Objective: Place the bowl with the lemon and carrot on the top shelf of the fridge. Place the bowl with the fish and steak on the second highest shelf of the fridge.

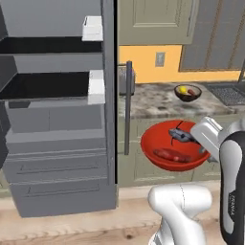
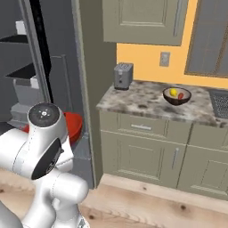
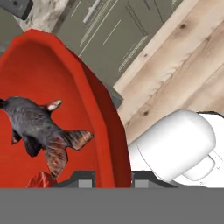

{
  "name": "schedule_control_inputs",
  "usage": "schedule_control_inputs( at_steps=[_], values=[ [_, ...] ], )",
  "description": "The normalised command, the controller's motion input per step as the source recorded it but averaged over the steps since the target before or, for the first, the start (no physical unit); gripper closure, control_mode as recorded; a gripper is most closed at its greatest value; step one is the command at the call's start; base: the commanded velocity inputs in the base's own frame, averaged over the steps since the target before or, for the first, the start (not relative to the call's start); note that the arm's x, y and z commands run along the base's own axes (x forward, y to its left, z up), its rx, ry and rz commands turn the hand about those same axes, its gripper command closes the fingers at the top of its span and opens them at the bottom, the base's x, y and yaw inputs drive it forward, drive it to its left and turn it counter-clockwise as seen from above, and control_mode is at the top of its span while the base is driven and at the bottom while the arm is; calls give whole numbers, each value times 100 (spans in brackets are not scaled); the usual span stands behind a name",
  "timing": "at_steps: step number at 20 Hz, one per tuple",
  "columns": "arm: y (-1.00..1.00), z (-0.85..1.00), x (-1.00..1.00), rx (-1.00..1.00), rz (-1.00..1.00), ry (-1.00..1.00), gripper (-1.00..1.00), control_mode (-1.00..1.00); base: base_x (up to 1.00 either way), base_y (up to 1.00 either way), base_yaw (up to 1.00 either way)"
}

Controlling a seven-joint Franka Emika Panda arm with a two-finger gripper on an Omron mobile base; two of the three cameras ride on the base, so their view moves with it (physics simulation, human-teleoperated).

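Observation:
The bowl with the fish and steak, wide and bright red, hangs in the air in front of the lower cabinet doors, right of the open fridge. My gripper is shut on its right rim; in the hand view the rim runs between my gripper's tips. The fish and the steak lie inside. The bowl with the lemon and carrot, small and dark brown, stands on the counter with the lemon and carrot in it. The top shelf is bare black, as is the shelf below.
White door bins hang beside the shelves, and a long grey bar handle stands between fridge and counter. A toaster sits at the speckled counter's left end. Wood floor lies below the cabinets.

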Motion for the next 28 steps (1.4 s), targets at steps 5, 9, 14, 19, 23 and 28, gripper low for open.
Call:
schedule_control_inputs(
  at_steps=[5, 9, 14, 19, 23, 28],
  values=[
    [0, 0, 0, 0, 0, 0, 100, 100, -5, 100, 8],
    [0, 0, 0, 0, 0, 0, 100, 100, 2, 100, 0],
    [0, 0, 0, 0, 0, 0, 100, 100, 57, 100, -6],
    [0, 0, 0, 0, 0, 0, 100, 100, 100, 80, -17],
    [0, 0, 0, 0, 0, 0, 100, 100, 99, 3, -21],
    [0, 0, 0, 0, 0, 0, 100, 100, 79, -35, -10]
  ],
)
